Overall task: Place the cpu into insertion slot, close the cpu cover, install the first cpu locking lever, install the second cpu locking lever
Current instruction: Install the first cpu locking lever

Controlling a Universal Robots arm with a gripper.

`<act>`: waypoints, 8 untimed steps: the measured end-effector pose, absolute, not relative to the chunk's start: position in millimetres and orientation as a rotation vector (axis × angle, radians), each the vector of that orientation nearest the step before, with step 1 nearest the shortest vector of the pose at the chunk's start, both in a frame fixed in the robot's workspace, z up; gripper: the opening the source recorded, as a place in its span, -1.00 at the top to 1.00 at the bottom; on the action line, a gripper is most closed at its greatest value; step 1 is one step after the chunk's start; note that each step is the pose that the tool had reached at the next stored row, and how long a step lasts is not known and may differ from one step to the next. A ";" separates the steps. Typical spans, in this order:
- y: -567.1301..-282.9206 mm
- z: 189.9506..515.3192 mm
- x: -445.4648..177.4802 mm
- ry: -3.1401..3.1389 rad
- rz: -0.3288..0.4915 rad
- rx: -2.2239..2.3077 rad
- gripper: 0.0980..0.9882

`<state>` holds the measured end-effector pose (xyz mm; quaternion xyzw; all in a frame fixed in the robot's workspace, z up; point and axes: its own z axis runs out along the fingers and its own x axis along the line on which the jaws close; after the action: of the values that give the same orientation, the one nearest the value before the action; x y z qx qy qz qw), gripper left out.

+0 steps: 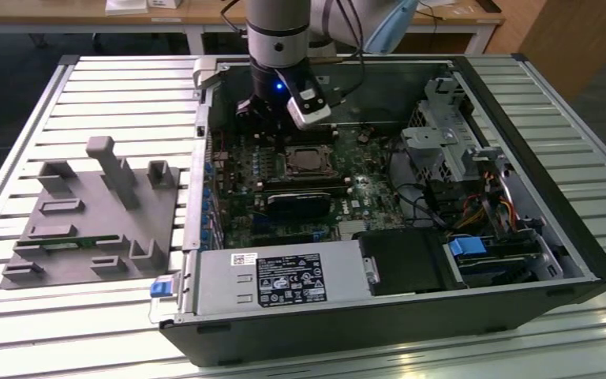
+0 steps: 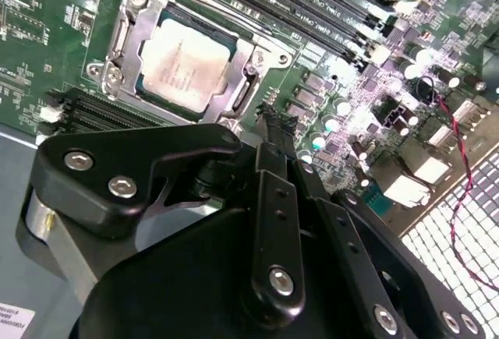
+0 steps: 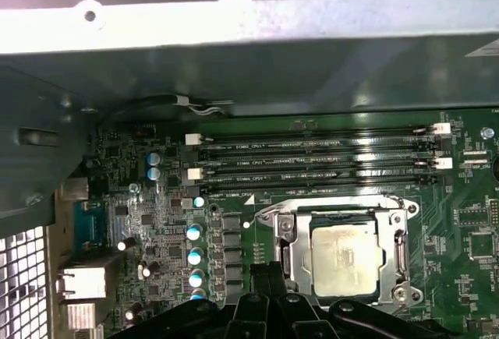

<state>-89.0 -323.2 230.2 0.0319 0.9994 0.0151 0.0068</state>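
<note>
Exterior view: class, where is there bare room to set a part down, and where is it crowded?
Bare: the slatted table nearer the camera than the grey fixture, and the slats beyond that fixture too. Crowded: inside the computer case, where the arm hangs above the board near the cpu.

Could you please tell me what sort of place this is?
Probably a robotics lab or workshop: an open computer case lies on a slatted metal table, a robot arm reaches into it, and wooden desks stand behind.
</note>
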 end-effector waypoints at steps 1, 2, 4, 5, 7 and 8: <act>-323.2 231.1 -89.1 3.125 0.047 0.100 0.98; -323.2 232.3 -89.1 3.125 0.047 0.100 0.98; -323.2 235.1 -89.1 3.123 0.048 0.100 0.98; -323.2 236.9 -89.1 3.122 0.048 0.100 0.98; -323.2 240.9 -89.2 3.120 0.048 0.100 0.98; -323.2 242.9 -89.1 3.118 0.048 0.099 0.98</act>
<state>-89.1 -323.2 242.9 0.0319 0.9993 0.0154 0.0107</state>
